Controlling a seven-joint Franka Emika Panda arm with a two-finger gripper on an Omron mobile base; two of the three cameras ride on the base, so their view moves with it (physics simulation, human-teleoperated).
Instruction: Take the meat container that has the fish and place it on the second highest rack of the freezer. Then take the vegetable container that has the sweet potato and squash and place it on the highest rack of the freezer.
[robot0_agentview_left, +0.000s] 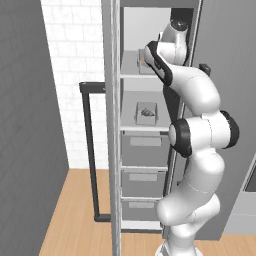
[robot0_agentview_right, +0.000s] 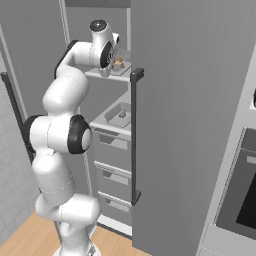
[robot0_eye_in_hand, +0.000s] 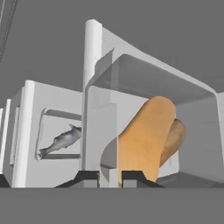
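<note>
The freezer (robot0_agentview_left: 112, 125) stands open. My gripper (robot0_eye_in_hand: 110, 178) reaches inside at the level of the highest rack (robot0_agentview_left: 131, 75) and is shut on the near wall of the vegetable container (robot0_eye_in_hand: 105, 109). That grey tray (robot0_agentview_left: 141, 64) holds the orange squash and tan sweet potato. I cannot tell whether the tray rests on the rack. One shelf down, on the second highest rack (robot0_agentview_left: 131, 128), sits the meat container (robot0_agentview_left: 146, 114) with the grey-silver fish (robot0_eye_in_hand: 61, 140) inside. Both trays also appear in the right base view: the vegetable container (robot0_agentview_right: 119, 64) above the meat container (robot0_agentview_right: 121, 116).
The freezer door (robot0_agentview_left: 30, 100) is swung wide to the left, its black bar handle (robot0_agentview_left: 90, 150) sticking out. Grey drawers (robot0_agentview_left: 145, 147) fill the freezer below the shelves. A closed grey door with a black handle (robot0_agentview_right: 134, 135) is on the right, with an oven (robot0_agentview_right: 240, 200) beyond it.
</note>
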